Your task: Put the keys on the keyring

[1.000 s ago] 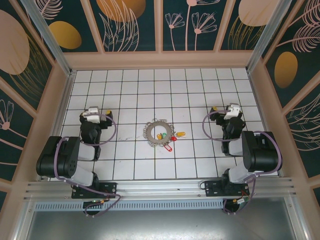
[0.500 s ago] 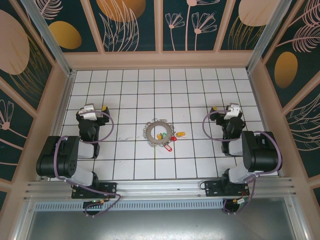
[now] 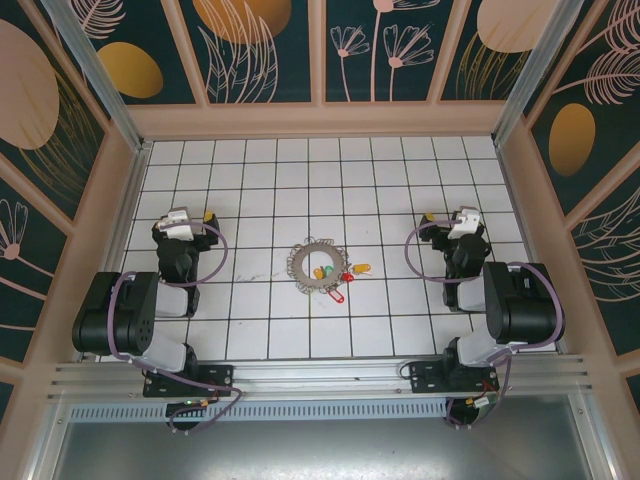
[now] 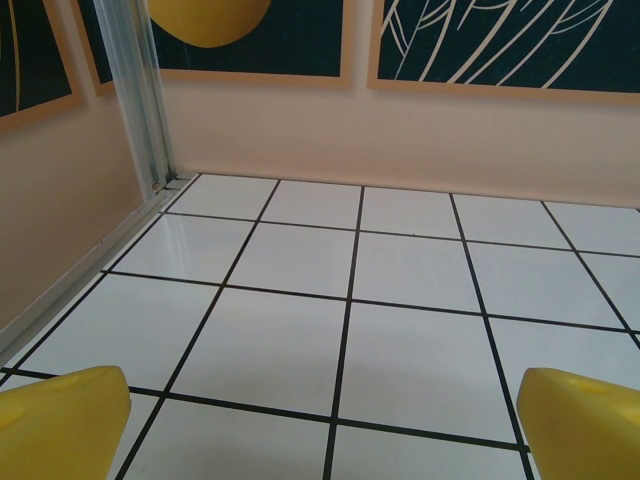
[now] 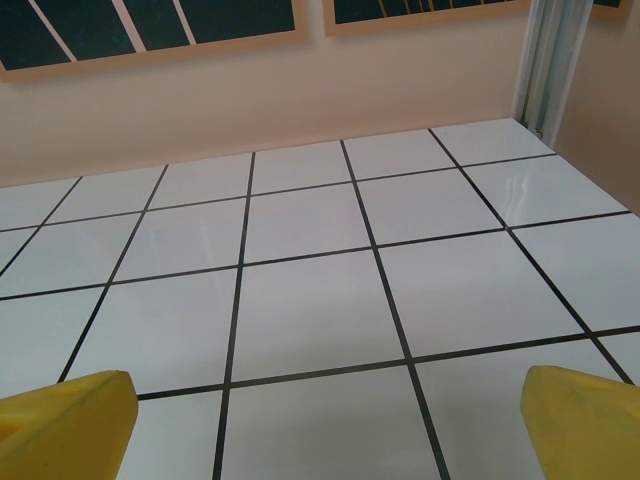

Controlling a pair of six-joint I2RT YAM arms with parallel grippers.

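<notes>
Symmetrically, left arm (image 3: 118, 318), right arm (image 3: 522, 300) folded; jaws spread.

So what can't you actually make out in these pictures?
1. The keys, top view: too small to count, or to tell whether any sits on the keyring.
2. Left gripper and right gripper, wrist views: bottom edge cuts off all but the yellow fingertips.
</notes>
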